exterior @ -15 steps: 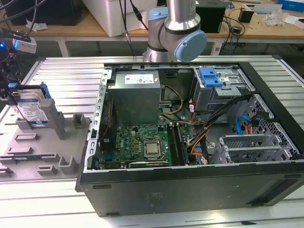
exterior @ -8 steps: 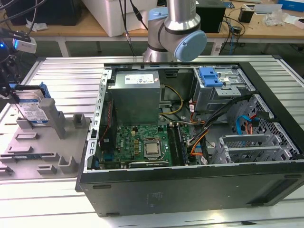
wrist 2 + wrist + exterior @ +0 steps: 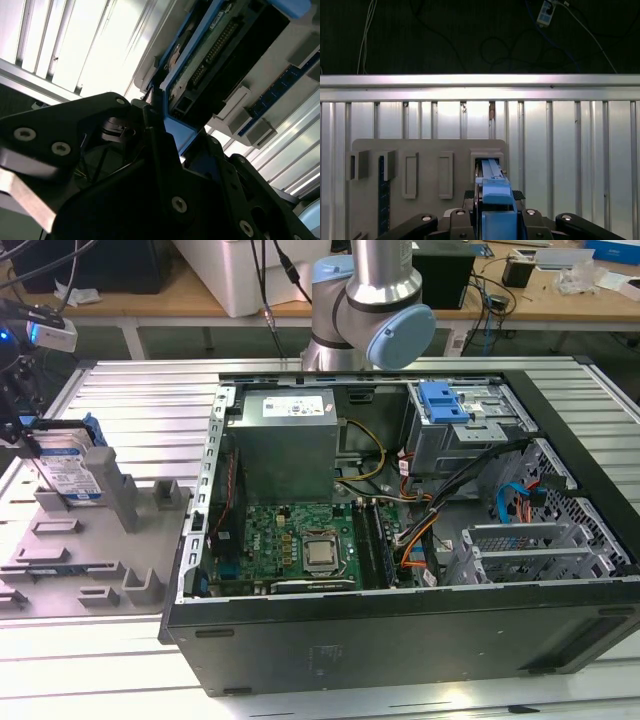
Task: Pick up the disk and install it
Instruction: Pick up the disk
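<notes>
Closest to the lens in the first wrist view, my gripper (image 3: pixel 495 197) is clenched on the disk (image 3: pixel 492 172), one finger against each side of its blue carrier bracket (image 3: pixel 496 192). I judge the grip is on the bracket because it gives flat plastic edges and keeps the fingers off the drive's circuit side, which shows in the second wrist view.

At the far left of the exterior view, the disk stands on edge in a slot of the grey fixture (image 3: pixel 60 540), with its label facing the camera. The slot keeps it upright so that I can reach it from above. It has not lifted clear of the slot yet. Another slot of the fixture holds a thin dark-blue board (image 3: pixel 384 192), and the rest look vacant.

Well apart from the disk, in the middle and right of the exterior view, the open computer case (image 3: pixel 400 625) lies on its side. It holds the grey power supply (image 3: pixel 285 445), the green motherboard (image 3: pixel 300 540), bundled cables and a silver drive cage (image 3: pixel 455 435) with a blue clip (image 3: pixel 445 400). The disk is not installed.
</notes>
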